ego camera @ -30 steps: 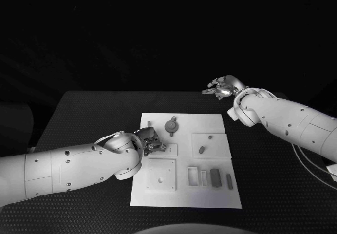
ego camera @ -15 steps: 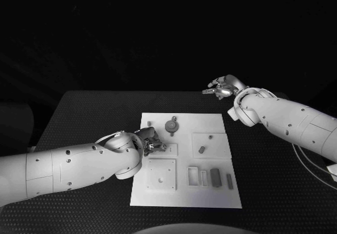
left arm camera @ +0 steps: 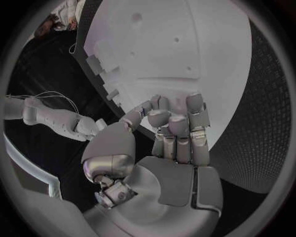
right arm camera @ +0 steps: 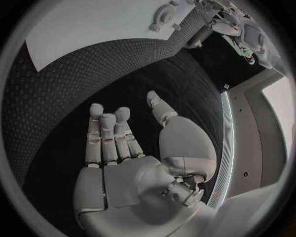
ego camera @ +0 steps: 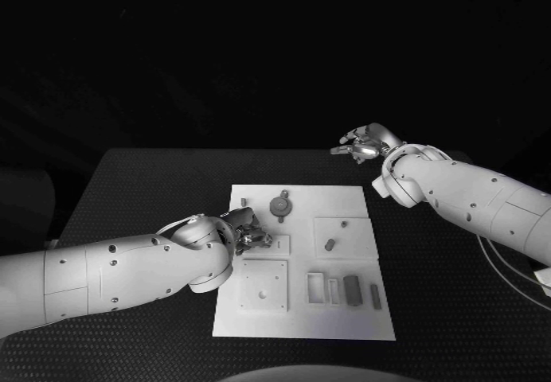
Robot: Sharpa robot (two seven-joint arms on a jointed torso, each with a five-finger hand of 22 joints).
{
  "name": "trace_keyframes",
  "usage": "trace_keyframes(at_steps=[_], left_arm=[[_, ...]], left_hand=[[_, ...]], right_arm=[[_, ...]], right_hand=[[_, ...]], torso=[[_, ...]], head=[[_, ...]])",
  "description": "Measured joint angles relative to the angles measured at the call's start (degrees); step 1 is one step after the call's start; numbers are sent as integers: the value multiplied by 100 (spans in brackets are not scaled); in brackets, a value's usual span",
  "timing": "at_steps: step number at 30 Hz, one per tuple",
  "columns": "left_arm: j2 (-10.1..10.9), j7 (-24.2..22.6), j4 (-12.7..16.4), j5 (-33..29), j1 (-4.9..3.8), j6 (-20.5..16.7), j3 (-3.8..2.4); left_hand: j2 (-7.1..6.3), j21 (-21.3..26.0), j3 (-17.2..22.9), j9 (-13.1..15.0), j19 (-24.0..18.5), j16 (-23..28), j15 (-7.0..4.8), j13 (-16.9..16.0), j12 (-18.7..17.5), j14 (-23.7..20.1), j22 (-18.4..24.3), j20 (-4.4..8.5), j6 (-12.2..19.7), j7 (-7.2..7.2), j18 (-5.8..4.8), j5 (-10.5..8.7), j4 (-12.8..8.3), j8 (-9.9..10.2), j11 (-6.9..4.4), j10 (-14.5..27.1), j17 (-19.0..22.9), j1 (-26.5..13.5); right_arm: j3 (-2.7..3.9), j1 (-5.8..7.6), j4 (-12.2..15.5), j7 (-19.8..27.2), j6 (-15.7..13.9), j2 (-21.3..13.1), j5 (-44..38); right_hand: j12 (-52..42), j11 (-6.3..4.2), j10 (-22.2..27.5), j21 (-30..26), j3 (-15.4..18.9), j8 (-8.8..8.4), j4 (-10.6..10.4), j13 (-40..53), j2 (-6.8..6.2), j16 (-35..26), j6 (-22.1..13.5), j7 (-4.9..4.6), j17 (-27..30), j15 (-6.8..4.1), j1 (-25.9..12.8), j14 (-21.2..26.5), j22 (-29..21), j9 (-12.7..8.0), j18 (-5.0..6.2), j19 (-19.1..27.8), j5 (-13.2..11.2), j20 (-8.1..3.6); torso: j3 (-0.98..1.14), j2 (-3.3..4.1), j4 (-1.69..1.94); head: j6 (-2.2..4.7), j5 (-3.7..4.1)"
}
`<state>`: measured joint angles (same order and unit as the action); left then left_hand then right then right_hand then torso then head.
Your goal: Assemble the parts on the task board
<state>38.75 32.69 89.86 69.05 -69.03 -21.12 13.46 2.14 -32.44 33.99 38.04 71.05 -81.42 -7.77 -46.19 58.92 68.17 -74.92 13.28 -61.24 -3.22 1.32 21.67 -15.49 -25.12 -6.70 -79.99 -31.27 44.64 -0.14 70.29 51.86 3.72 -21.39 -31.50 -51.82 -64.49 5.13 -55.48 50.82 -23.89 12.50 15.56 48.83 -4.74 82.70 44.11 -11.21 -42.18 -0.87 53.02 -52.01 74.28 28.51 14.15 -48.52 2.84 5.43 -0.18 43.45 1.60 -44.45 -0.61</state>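
Note:
The white task board [ego camera: 301, 263] lies in the middle of the black table. My left hand [ego camera: 246, 229] hovers low over the board's left edge; its fingers [left arm camera: 175, 118] curl down above the board [left arm camera: 185, 49], thumb close to them, and I cannot tell whether a part is between them. A round grey part [ego camera: 279, 206] lies near the far edge, with a small peg [ego camera: 244, 190] beside it. Two small parts [ego camera: 329, 244] sit on the right raised panel. My right hand [ego camera: 365, 144] is raised beyond the board's far right corner, fingers [right arm camera: 106, 133] spread and holding nothing.
Near the board's front edge lie a square plate with holes [ego camera: 263, 285], a white frame [ego camera: 314, 287] and two grey bars [ego camera: 353, 291]. Black table [ego camera: 138, 183] surrounds the board. The right wrist view shows the board's corner [right arm camera: 92, 29] with the round part [right arm camera: 165, 11].

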Motion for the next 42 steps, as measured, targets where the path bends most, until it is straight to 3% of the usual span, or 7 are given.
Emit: trace_keyframes(at_steps=[42], left_arm=[[-133, 100, -105, 135, -18, 238, -14]], left_hand=[[7, 21, 21, -2, -10, -21, 0, 19, 0, 0, 2, -11, -45, 0, -4, -22, -52, -17, 1, 1, 11, -7]], right_arm=[[-1, -2, 1, -6, 15, -4, 0]], right_hand=[[-22, 0, 0, 0, 0, 0, 0, 2, -1, 0, 0, 0, -1, 14, 1, -9, 1, 1, 0, 0, 0, 0]], torso=[[3, 0, -3]], head=[[-12, 33]])
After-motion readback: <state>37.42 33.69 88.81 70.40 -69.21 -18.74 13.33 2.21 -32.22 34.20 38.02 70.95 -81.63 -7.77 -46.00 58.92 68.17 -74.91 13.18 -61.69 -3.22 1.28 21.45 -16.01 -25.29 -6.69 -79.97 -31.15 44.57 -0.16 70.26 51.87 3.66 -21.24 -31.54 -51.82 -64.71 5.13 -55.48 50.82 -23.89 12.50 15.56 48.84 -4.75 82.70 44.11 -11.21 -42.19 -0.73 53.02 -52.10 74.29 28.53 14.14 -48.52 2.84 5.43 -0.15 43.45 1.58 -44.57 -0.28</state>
